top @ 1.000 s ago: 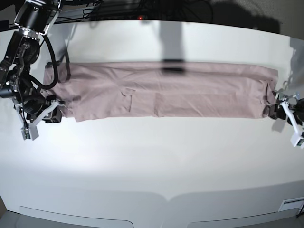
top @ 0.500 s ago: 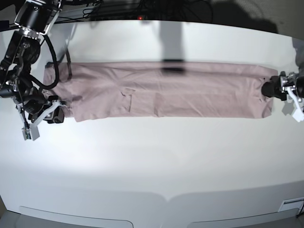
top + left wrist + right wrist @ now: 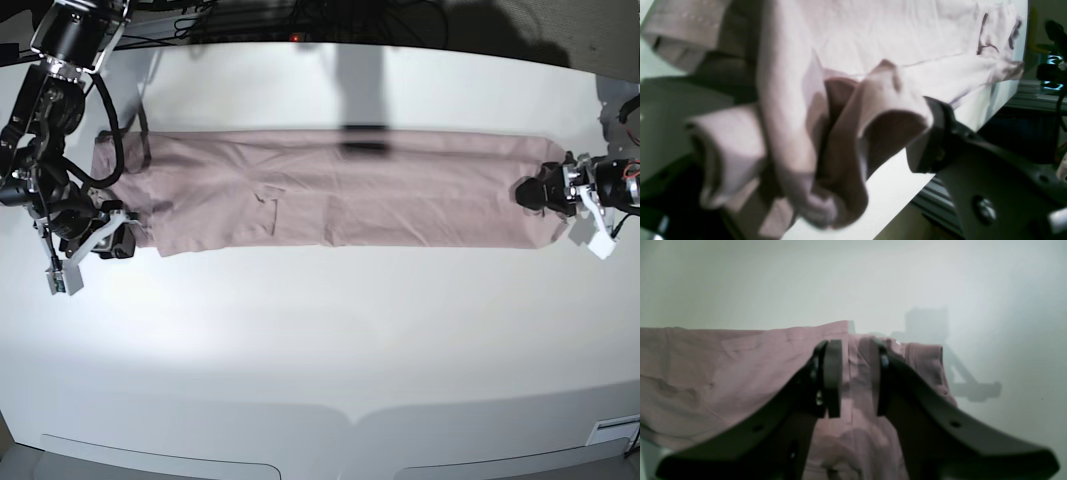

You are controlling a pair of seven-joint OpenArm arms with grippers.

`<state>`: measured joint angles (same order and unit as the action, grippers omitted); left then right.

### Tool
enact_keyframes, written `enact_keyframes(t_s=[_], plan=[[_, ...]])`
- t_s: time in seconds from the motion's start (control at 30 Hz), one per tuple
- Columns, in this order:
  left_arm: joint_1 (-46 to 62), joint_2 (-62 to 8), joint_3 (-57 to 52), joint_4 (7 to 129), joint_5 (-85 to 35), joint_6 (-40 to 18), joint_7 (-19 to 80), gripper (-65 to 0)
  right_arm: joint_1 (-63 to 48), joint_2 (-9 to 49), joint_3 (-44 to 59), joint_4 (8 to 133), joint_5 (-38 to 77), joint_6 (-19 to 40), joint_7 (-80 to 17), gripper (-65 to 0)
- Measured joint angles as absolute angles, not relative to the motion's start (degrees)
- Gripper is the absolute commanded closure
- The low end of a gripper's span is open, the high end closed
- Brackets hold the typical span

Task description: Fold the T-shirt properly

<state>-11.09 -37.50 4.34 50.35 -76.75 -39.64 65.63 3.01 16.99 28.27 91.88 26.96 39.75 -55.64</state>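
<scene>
My right gripper (image 3: 118, 243) sat at the near corner of the T-shirt (image 3: 340, 190), on the left side of the base view; its fingers (image 3: 831, 376) were only a little way apart, and the pink cloth showed in the gap between them, but I could not tell if they really pinched it; the T-shirt lay on the white table (image 3: 330, 330) as one long flat strip, already folded narrow, and it ran from one of my hands to the other; it looked thin, light and floppy, so I judged it would sag and slide if I lifted only one spot; the best places to hold were the corners at each short end, with all the layers caught together; over on the right, my left gripper (image 3: 530, 192) was at the other end of the strip; its fingers were spread a good way apart, but not fully, and a bunched lump of cloth (image 3: 840, 140) filled the space between them.
</scene>
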Motion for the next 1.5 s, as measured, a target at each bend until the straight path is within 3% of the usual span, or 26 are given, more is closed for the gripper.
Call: enact_keyframes(t_s=[0.33, 0.4, 0.47, 0.53, 0.57, 0.73, 0.9, 1.1, 1.5], plan=[[-10.79, -40.38, 4.38, 50.28, -75.88, -39.59, 64.31, -45.7, 3.03, 16.99, 28.27, 91.88, 26.96, 39.75, -55.64, -15.2], [-10.79, -40.29, 4.47, 50.28, -75.90, -39.59, 63.61, -43.2, 3.03, 16.99, 28.27, 91.88, 26.96, 39.75, -55.64, -15.2], [-10.79, -40.34, 4.49, 50.28, -75.88, -39.57, 63.61, -30.7, 3.03, 16.99, 28.27, 91.88, 26.96, 39.75, -55.64, -15.2], [-10.79, -40.29, 4.49, 50.24, -75.55, -39.51, 63.61, -3.1, 3.01, 17.02, 28.27, 91.88, 26.96, 39.75, -55.64, -15.2], [-10.81, -40.32, 4.49, 50.24, -75.33, -39.55, 63.57, 0.0, 3.01, 17.02, 28.27, 91.88, 26.96, 39.75, -55.64, -15.2], [-10.83, -40.34, 4.49, 50.24, -75.42, -39.46, 62.08, 0.0, 3.01, 16.99, 28.27, 91.88, 26.96, 39.75, -55.64, -15.2], [-12.78, -40.12, 4.49, 50.24, -77.95, -39.44, 69.93, 0.0, 3.03, 16.99, 28.27, 91.88, 26.96, 39.75, -55.64, -15.2], [-14.37, -39.81, 4.38, 50.30, -79.61, -39.46, 70.74, 0.0, 3.01, 16.99, 28.27, 91.88, 26.96, 39.75, -55.61, -15.2], [-14.31, -30.06, -3.53, 50.37, -81.08, -39.46, 75.48, 0.0, 3.03, 16.99, 28.27, 91.88, 26.96, 39.75, -55.42, -15.2]])
